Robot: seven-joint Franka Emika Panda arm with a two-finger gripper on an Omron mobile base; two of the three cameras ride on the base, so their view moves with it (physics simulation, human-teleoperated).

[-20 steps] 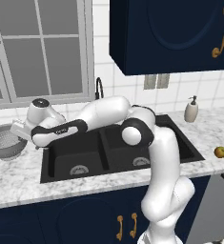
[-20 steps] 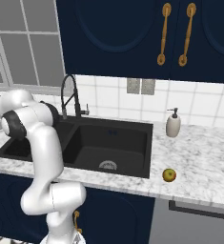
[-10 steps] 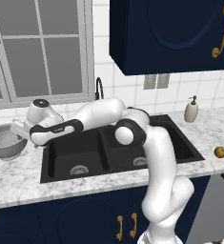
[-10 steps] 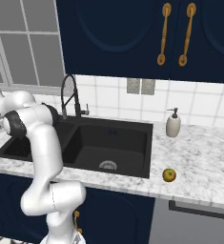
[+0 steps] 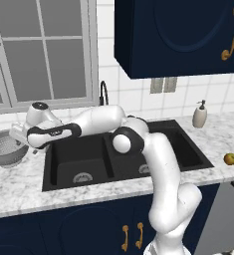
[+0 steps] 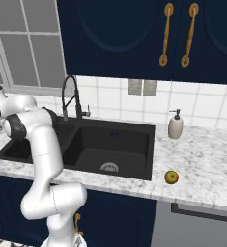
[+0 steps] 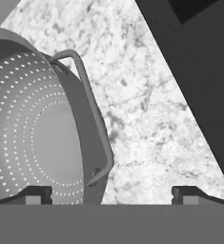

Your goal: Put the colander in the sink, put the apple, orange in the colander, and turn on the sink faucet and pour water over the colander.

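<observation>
The silver colander stands on the marble counter left of the black sink. My gripper hangs open just above the colander's right rim. In the hand view the colander lies to the left, its wire handle between my fingertips; one fingertip is over the bowl and the other over bare marble. The apple sits on the counter right of the sink. The faucet stands behind the basins and no water runs from it. The orange is out of view.
A beige soap pump bottle stands at the back right of the sink. The sink's dark edge crosses the hand view's right side. A window rises behind the colander, and dark cabinets hang above the sink.
The elbow has swung left and lower over the sink. The hand has edged slightly left toward the colander. The jaws stay open.
</observation>
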